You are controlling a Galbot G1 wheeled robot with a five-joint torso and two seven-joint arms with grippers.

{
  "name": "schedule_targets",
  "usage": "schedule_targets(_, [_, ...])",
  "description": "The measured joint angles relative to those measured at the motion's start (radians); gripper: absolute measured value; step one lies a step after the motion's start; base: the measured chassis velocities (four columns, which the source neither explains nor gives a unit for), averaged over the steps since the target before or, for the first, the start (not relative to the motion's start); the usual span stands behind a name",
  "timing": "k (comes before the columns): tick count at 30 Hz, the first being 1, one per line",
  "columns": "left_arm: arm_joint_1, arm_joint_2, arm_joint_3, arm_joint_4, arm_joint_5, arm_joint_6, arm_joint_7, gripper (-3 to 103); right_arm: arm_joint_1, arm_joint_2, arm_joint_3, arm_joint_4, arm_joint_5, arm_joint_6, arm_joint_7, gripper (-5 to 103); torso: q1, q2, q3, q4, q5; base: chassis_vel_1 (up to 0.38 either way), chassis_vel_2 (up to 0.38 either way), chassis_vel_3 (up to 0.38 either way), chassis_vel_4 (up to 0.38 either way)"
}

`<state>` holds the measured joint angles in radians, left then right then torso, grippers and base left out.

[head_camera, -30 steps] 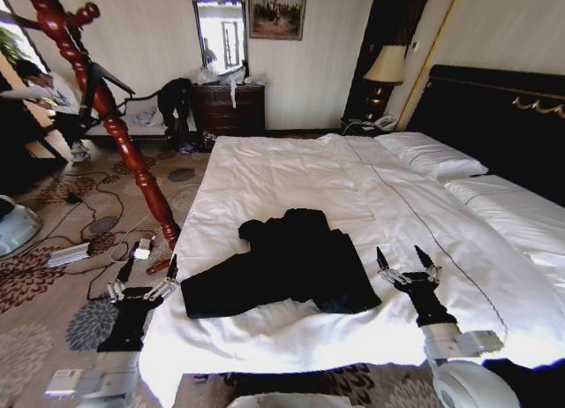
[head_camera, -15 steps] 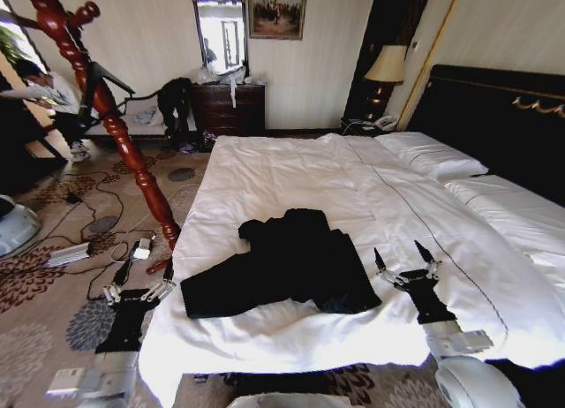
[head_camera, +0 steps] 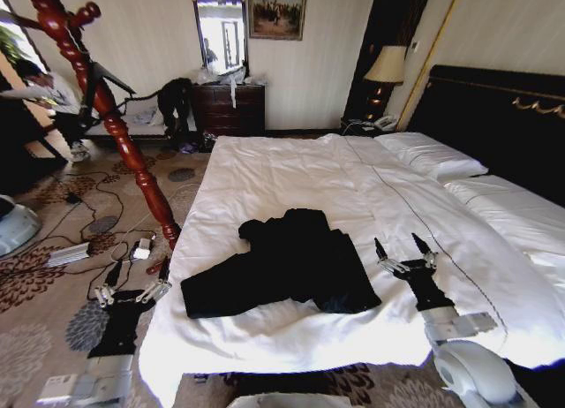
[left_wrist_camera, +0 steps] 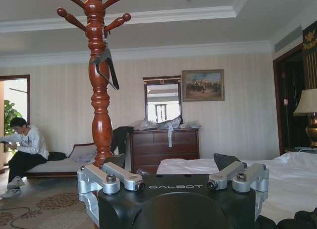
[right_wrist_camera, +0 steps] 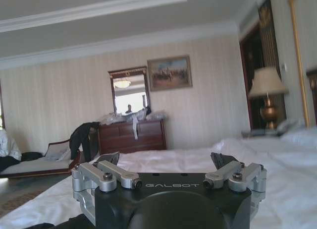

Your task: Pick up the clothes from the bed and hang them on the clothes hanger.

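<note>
— So, where is the big white bed (head_camera: pixel 291 174)?
— Right in front. The black coat (head_camera: pixel 282 264) lies flat on it, near the foot end.
— And the red-brown coat stand (head_camera: pixel 106 117)?
— On the floor, left of the bed.
— The grippers?
— The left gripper (head_camera: pixel 132 289) hangs beside the bed, fingers apart. The right gripper (head_camera: pixel 404 252) hangs over the sheet, right of the coat, fingers apart too.
</note>
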<state>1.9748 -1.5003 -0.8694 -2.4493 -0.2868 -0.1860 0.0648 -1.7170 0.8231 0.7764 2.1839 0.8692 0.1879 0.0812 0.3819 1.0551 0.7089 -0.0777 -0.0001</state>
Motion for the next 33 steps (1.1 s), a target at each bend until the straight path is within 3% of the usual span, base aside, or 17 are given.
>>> schedule_targets(1, [0.003,-0.001,0.000,0.003,0.010,-0.004,0.001,100,0.027,-0.032,-0.016,-0.010,0.072,-0.030,0.016,100,0.000,0.000,0.000,-0.0002,0.0001,0.000,0.000,0.000,0.000])
schedule_targets(3, [0.005,-0.002,0.000,0.004,0.014,-0.006,0.000,100,0.049,-0.053,-0.028,-0.017,0.124,-0.051,0.031,100,0.000,0.000,0.000,-0.0001,0.0002,0.000,0.000,0.000,0.000])
schedule_targets(5, [0.009,-0.003,-0.005,0.002,0.007,-0.010,0.001,100,0.150,-0.120,-0.076,-0.032,0.361,-0.166,0.106,100,0.000,0.000,0.000,-0.0002,0.0001,0.000,0.000,0.000,0.000])
schedule_targets(7, [0.011,-0.003,-0.011,-0.007,-0.008,-0.010,0.000,100,0.241,-0.148,-0.122,-0.050,0.527,-0.256,0.190,100,0.000,0.000,0.000,0.0000,0.0001,0.000,0.000,0.000,0.000])
schedule_targets(8, [0.011,-0.003,-0.011,-0.007,-0.008,-0.010,0.000,100,0.241,-0.148,-0.122,-0.050,0.527,-0.256,0.190,100,0.000,0.000,0.000,0.0000,0.0001,0.000,0.000,0.000,0.000])
schedule_targets(11, [0.014,-0.006,-0.019,-0.023,-0.015,-0.010,-0.001,100,0.455,-0.151,-0.242,-0.137,0.725,-0.368,0.315,100,0.000,0.000,0.000,-0.0003,0.0001,0.000,0.000,0.000,0.000])
schedule_targets(13, [0.015,-0.007,-0.019,-0.027,-0.016,-0.010,-0.002,100,0.510,-0.141,-0.270,-0.164,0.759,-0.386,0.346,100,0.000,0.000,0.000,-0.0003,0.0004,0.000,0.000,0.000,0.000])
schedule_targets(16, [0.013,-0.012,-0.019,-0.034,-0.019,-0.007,-0.012,100,0.691,-0.072,-0.367,-0.252,0.894,-0.504,0.532,100,0.000,0.000,0.000,0.0004,0.0002,0.000,0.000,0.000,0.000])
schedule_targets(22, [0.008,-0.012,-0.022,-0.027,-0.021,-0.003,-0.023,100,0.758,-0.019,-0.428,-0.308,0.910,-0.553,0.591,100,0.000,0.000,0.000,-0.0004,0.0000,0.000,0.000,0.000,0.000])
schedule_targets(28, [0.002,-0.016,-0.015,-0.033,-0.039,0.012,-0.038,100,0.809,0.021,-0.511,-0.405,0.787,-0.572,0.577,100,0.000,0.000,0.000,-0.0003,0.0001,0.000,0.000,0.000,0.000])
schedule_targets(33, [0.002,-0.014,-0.019,-0.031,-0.041,0.012,-0.043,100,0.826,0.031,-0.533,-0.449,0.741,-0.572,0.559,100,0.000,0.000,0.000,-0.0003,0.0000,0.000,0.000,0.000,0.000])
